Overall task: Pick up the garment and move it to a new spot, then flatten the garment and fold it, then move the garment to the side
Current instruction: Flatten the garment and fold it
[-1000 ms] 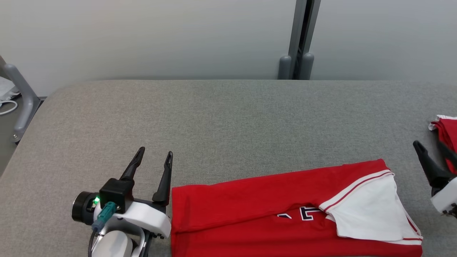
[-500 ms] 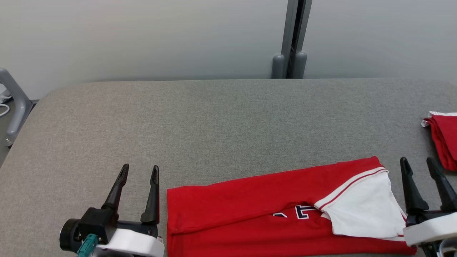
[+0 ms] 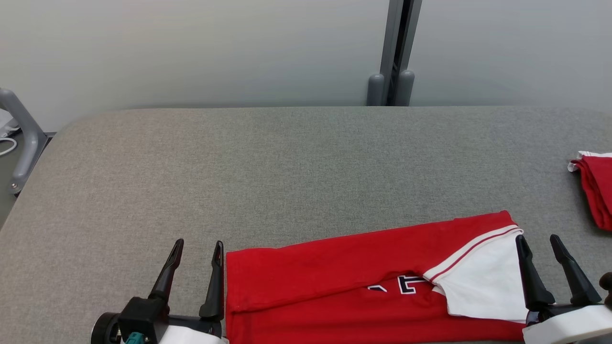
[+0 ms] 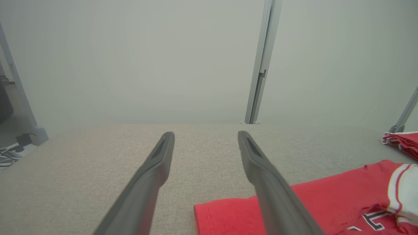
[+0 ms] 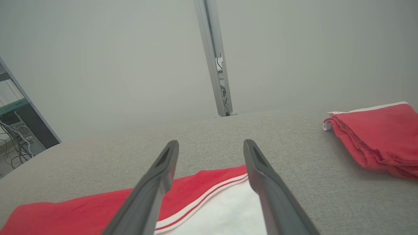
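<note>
- A bent grey tube [image 3: 24, 134] stands off the left end of the grey padded table [image 3: 287, 157].
- The left gripper [image 3: 199, 242] is low at the left, pointing away across the table. Its two fingers are apart with nothing between them. Its right finger is just beside the garment's left edge; I cannot tell whether it touches the cloth.
- The garment [image 3: 334, 272], a red shirt with white trim, lies flat along the near side of the table. It is folded lengthwise, with dark letters partly showing and a white panel at its right end.
- The right gripper [image 3: 537, 237] is at that white end, fingers apart and empty. Its left finger is in front of the white panel.
- A folded red cloth [image 3: 595, 191] lies at the table's far right, apart from the garment.
</note>
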{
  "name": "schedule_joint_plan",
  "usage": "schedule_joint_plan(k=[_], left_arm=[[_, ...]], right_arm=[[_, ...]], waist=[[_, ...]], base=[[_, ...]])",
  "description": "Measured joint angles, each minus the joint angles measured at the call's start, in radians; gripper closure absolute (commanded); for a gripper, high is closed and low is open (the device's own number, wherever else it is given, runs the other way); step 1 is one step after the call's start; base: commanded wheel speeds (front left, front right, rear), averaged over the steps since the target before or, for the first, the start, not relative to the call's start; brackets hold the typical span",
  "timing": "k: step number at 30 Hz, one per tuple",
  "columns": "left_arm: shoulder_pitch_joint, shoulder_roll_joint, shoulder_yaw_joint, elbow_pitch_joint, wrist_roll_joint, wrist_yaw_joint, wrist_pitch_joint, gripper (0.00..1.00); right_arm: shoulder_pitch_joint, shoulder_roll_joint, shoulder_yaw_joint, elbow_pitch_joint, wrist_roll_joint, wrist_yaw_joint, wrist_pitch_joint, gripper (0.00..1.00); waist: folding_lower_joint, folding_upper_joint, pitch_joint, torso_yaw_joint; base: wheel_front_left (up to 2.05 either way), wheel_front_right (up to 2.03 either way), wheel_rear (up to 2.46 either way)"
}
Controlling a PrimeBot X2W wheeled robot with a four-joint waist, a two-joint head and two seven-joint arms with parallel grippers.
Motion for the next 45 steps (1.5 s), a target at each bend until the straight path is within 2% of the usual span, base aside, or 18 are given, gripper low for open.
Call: schedule_joint_plan(k=[8, 15, 19, 29, 41, 42, 44, 45], left_arm=[[-0.004, 0.000, -0.006, 0.008, 0.001, 0.001, 0.000, 0.00], [-0.012, 0.000, -0.021, 0.022, 0.010, -0.007, 0.000, 0.00], [-0.024, 0.000, -0.030, 0.024, 0.021, -0.012, 0.000, 0.00], [-0.057, 0.000, -0.020, 0.028, 0.058, -0.026, 0.000, 0.00], [-0.066, 0.000, -0.025, 0.029, 0.070, -0.039, 0.000, 0.00], [-0.066, -0.001, -0.028, 0.030, 0.070, -0.039, 0.000, 0.00], [-0.066, 0.000, -0.029, 0.032, 0.070, -0.038, 0.000, 0.00], [-0.066, 0.000, -0.029, 0.033, 0.070, -0.037, 0.000, 0.00]], right_arm=[[-0.003, -0.008, -0.013, 0.030, 0.003, 0.000, 0.000, 0.00], [-0.027, -0.022, -0.013, 0.185, 0.018, 0.000, 0.000, 0.00], [-0.067, -0.036, 0.003, 0.284, 0.073, 0.000, 0.000, 0.00], [-0.167, -0.103, 0.105, 0.495, 0.196, 0.000, 0.000, 0.00], [-0.218, -0.152, 0.289, 0.588, 0.362, 0.000, -0.006, 0.00], [-0.222, -0.154, 0.306, 0.591, 0.377, 0.000, -0.007, 0.24], [-0.225, -0.162, 0.346, 0.592, 0.397, -0.001, -0.009, 1.00], [-0.228, -0.165, 0.364, 0.590, 0.404, -0.001, -0.009, 1.00]], waist=[[0.0000, 0.0000, 0.007, 0.007], [0.0000, 0.0000, 0.018, 0.017], [0.0000, 0.0000, 0.032, 0.025], [0.0000, 0.0000, 0.075, 0.062], [0.0000, 0.0000, 0.086, 0.085], [0.0000, 0.0000, 0.085, 0.085], [0.0000, 0.0000, 0.082, 0.083], [0.0000, 0.0000, 0.081, 0.082]], base=[[0.00, 0.00, 0.00], [0.00, 0.00, 0.00], [0.00, 0.00, 0.00], [0.00, 0.00, 0.00], [0.00, 0.00, 0.00], [0.00, 0.00, 0.00], [0.00, 0.00, 0.00], [0.00, 0.00, 0.00]])
